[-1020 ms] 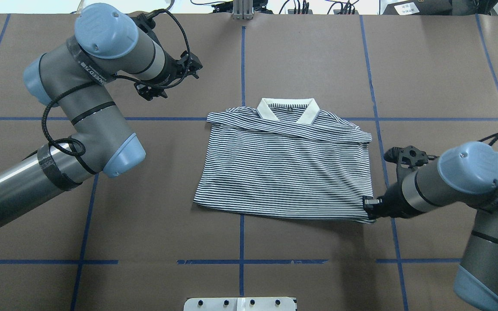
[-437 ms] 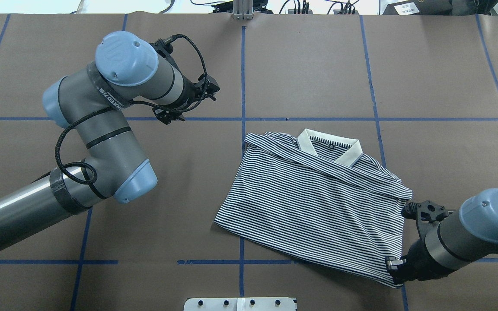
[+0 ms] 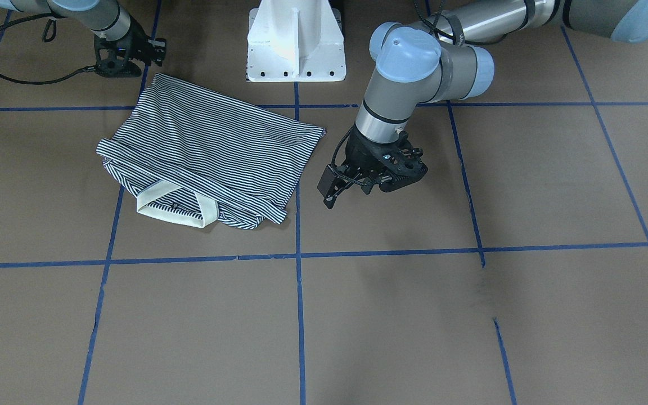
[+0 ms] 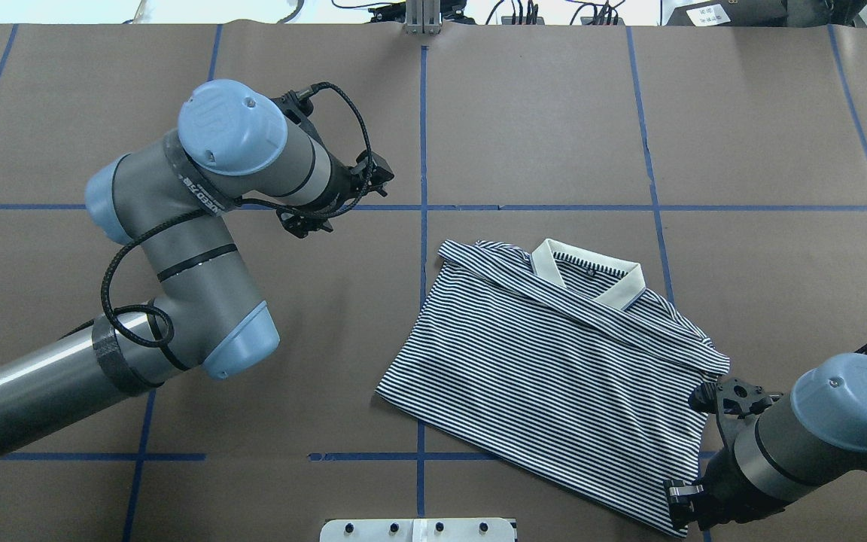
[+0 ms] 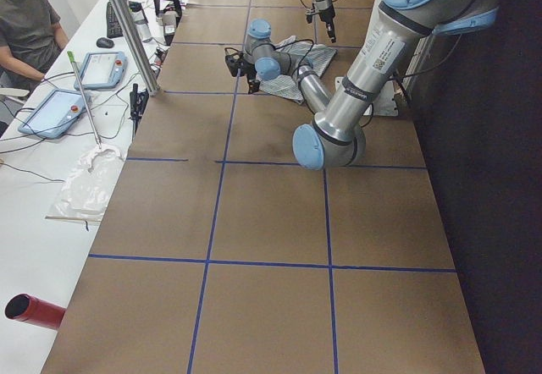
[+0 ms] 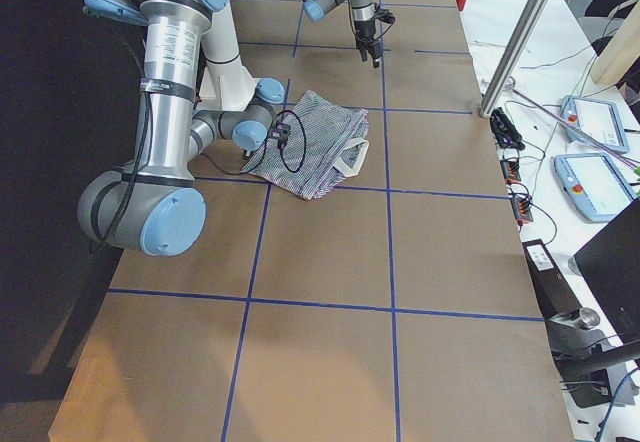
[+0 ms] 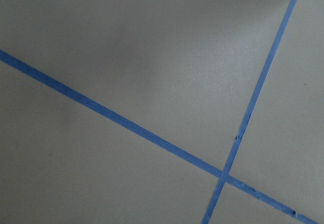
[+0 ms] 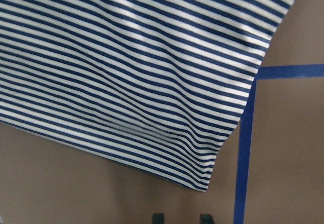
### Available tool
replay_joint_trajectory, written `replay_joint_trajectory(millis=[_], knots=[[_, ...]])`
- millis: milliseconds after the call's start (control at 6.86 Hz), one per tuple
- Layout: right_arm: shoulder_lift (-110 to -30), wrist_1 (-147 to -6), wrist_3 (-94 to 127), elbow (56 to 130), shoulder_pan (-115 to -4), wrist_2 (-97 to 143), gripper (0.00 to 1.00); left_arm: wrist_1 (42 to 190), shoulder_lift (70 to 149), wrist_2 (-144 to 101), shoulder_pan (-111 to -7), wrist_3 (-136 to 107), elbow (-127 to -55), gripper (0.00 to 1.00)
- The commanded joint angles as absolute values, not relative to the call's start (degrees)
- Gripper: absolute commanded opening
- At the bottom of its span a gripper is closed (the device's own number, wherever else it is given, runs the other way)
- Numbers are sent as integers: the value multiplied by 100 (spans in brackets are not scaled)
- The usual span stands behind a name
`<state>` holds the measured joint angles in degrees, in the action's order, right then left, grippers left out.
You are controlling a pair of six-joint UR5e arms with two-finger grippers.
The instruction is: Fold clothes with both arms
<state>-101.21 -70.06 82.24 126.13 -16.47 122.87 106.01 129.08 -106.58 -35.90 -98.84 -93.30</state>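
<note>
Brown paper covers the table (image 4: pixel 554 113), and blue tape lines (image 4: pixel 422 113) cut it into big squares. I have two arms and two claws.

The striped shirt (image 4: pixel 554 369) lies flat on my right half of the table, turned a bit crooked. It is folded into a small shape, with the sleeves tucked across the top. Its cream collar (image 4: pixel 591 275) points away from me. The bottom edge is close to my side of the table.

My right claw (image 4: pixel 678 500) is low, right at the near bottom corner of the shirt. In my right wrist view, its two fingertips (image 8: pixel 158 217) stand apart with bare table between them. The shirt corner is just beside them, so this claw is let go.

My left claw (image 3: pixel 358 179) hangs over bare table, near the shirt's left side but not touching it. It holds nothing. It is wide open.

My white base (image 3: pixel 296 45) stands behind the shirt.
</note>
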Motion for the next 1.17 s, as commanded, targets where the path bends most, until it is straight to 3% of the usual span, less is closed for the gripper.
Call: replay_joint_trajectory(millis=[0, 291, 1020], knots=[[-9733, -7005, 8262, 12770, -2009, 12200, 100, 10024, 12798, -10600, -3027, -10534, -9814, 96], [-9336, -7005, 8429, 12736, -2791, 12032, 100, 9073, 12762, -10083, -2219, -11324, -10317, 90], [-9141, -7022, 8420, 12718, -3427, 12067, 100, 9132, 12771, -9580, -1512, -12032, -9782, 85]])
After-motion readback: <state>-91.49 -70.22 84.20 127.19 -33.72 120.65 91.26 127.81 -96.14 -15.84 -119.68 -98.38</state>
